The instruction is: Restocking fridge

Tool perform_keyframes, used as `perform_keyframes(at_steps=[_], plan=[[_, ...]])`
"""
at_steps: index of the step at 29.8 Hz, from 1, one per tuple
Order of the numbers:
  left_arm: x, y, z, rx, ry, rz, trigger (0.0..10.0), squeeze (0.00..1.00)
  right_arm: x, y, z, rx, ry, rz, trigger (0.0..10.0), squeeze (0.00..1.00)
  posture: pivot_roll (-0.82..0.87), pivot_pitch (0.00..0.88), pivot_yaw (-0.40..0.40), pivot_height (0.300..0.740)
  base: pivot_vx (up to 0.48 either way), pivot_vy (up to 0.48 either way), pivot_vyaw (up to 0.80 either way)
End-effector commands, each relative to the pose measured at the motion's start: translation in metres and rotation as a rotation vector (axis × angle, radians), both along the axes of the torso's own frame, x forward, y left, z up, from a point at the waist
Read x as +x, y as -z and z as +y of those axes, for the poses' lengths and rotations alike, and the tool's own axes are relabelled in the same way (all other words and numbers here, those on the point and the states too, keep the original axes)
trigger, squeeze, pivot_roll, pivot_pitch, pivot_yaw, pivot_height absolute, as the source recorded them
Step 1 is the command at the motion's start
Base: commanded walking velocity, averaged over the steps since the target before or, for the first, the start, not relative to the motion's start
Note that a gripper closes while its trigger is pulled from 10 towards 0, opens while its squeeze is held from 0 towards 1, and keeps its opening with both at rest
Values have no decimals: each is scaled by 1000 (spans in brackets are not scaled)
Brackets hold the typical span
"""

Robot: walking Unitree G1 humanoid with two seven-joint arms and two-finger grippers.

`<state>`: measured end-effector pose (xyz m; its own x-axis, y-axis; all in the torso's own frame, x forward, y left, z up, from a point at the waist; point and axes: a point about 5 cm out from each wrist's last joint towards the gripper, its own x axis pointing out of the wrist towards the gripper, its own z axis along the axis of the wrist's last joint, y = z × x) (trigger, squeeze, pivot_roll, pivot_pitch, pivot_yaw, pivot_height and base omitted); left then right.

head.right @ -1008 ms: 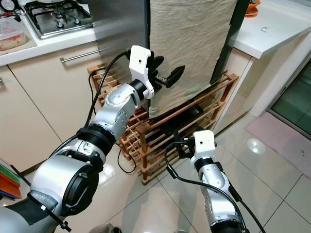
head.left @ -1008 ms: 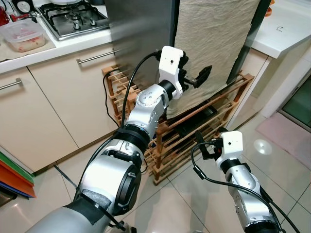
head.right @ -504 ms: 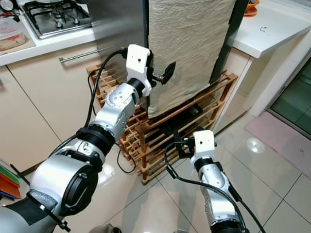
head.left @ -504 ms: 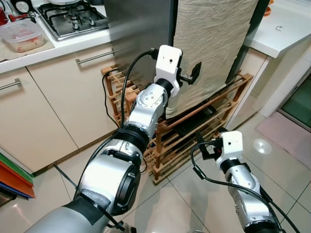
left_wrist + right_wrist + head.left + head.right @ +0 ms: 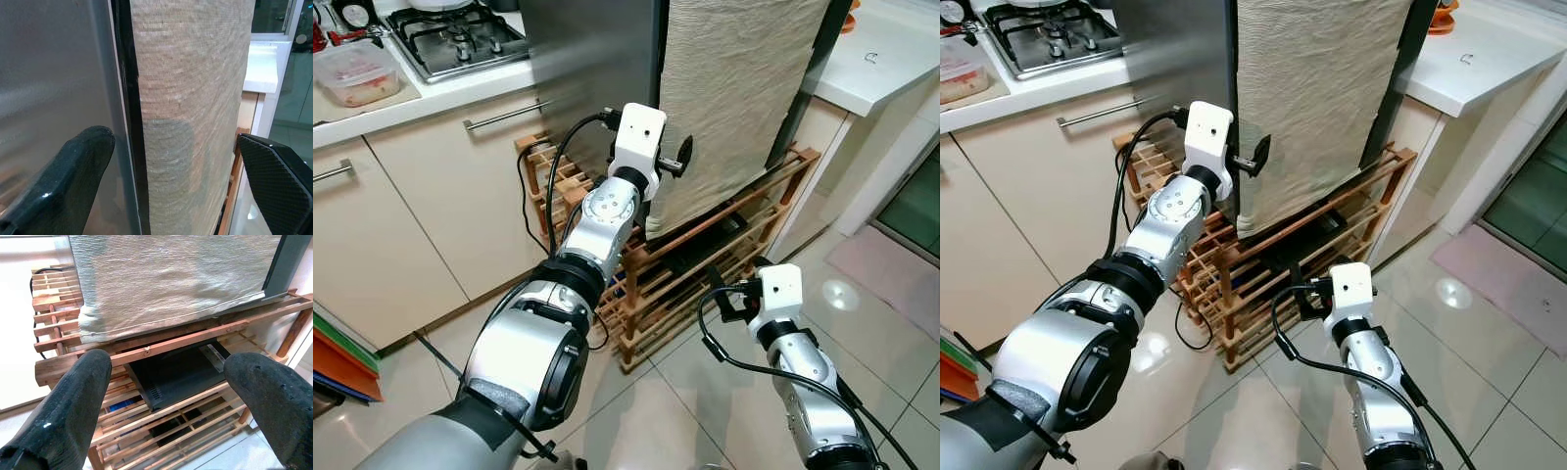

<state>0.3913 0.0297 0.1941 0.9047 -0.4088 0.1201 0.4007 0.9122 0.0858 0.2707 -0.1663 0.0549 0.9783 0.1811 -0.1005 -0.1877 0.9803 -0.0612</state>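
The fridge has a steel side (image 5: pixel 597 69) and a door draped with a beige cloth (image 5: pixel 734 88). My left gripper (image 5: pixel 675 162) is raised at the door's left edge and is open. In the left wrist view one finger (image 5: pixel 83 166) lies over the steel side and the other finger (image 5: pixel 274 171) beyond the cloth, with the dark door seam (image 5: pixel 128 112) between them. My right gripper (image 5: pixel 729 299) hangs low and open, empty, facing the wooden rack (image 5: pixel 705 264) under the fridge, where a black device (image 5: pixel 176 374) lies.
To the left are a counter with a gas hob (image 5: pixel 460 34), a food container (image 5: pixel 357 70) and cabinet fronts with bar handles (image 5: pixel 504 115). A white counter (image 5: pixel 881 59) stands on the right. A black cable (image 5: pixel 524 196) hangs by the rack. Tiled floor lies in front.
My left gripper has swung left across the cloth to the fridge door's edge, and its fingers have turned. The right arm has stayed put.
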Motion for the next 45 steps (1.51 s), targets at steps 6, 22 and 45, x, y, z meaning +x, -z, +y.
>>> perform_keyframes(at_steps=[6,22,45], plan=[[-2,-5,-10,-21,36,-7,10000,0,1,-1,1,-6,-5,-4,10000,0,-103,3,29,740,0,0,0],[2,-15,-7,-22,1,-36,10000,0,-1,-1,1,-5,-2,0,10000,0,-112,16,34,740,0,0,0],[2,-12,-13,28,-19,-26,10000,0,-3,-2,-1,-11,-1,-2,10000,0,-128,34,30,740,0,0,0]])
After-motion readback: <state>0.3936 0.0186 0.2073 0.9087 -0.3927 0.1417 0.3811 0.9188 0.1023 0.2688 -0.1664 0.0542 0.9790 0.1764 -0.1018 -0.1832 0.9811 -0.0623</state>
